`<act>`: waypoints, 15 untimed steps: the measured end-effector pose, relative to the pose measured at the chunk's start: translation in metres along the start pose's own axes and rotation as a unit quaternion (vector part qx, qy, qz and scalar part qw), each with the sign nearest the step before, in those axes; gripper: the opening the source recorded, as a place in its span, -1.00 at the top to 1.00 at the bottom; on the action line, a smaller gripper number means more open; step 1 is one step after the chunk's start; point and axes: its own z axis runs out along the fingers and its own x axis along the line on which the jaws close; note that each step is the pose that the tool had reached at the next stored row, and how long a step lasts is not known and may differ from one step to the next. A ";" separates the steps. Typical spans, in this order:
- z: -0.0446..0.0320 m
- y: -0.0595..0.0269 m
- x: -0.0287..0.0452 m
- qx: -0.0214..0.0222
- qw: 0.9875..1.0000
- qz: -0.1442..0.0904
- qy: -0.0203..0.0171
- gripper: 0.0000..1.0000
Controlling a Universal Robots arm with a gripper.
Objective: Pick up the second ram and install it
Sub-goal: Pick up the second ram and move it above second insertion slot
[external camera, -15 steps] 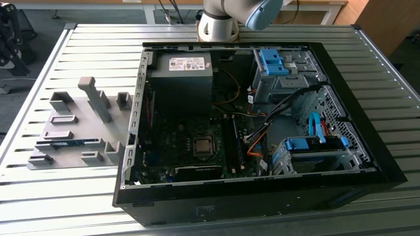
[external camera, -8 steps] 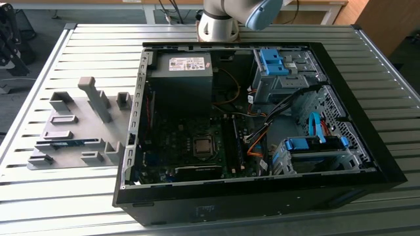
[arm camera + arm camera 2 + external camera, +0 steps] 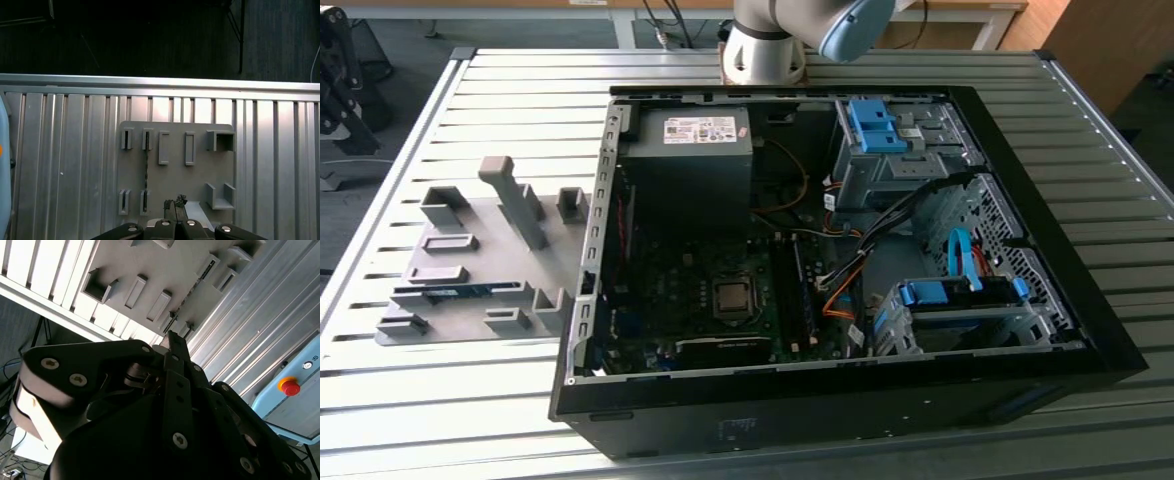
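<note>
A ribbed aluminium tabletop carries an open computer case. At its nine o'clock in the exterior view lies a grey holder plate. The blue second ram stands on edge in slots near the plate's seven o'clock edge. In both wrist views the claw hangs closed and empty above the plate. Dark floor lies beyond the tabletop, and a pale blue unit bears a red button.

No readable print; just an illegible white label on the power supply.
</note>
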 end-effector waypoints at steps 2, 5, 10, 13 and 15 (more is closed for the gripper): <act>0.0000 0.0000 0.0000 0.000 1.000 0.000 0.000 0.79; 0.0000 0.0000 0.0000 0.000 1.000 -0.002 0.000 0.79; 0.0000 0.0000 0.0003 -0.001 1.000 -0.020 0.001 0.79; 0.0000 0.0000 0.0005 -0.001 0.999 -0.035 0.001 0.79; 0.0000 0.0000 0.0006 -0.001 0.999 -0.046 0.002 0.79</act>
